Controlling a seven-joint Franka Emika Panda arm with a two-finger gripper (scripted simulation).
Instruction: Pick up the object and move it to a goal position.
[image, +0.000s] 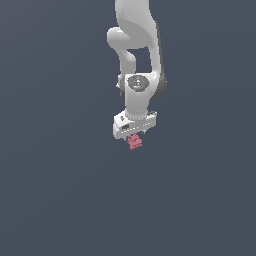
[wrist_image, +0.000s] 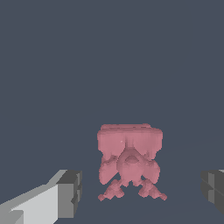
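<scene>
The object (image: 134, 142) is a tiny pink-red ridged piece, lying on the dark grey floor just below the white hand in the exterior view. My gripper (image: 133, 134) hangs directly over it, pointing down. In the wrist view the object (wrist_image: 129, 159) sits between the two dark finger pads (wrist_image: 70, 192), with a clear gap on each side. The gripper (wrist_image: 141, 191) is open and touches nothing. Whether the fingertips reach the object's height cannot be told.
A plain dark grey surface (image: 55, 190) fills both views. The white arm (image: 137, 45) rises above the hand toward the top of the exterior view. No goal marker shows.
</scene>
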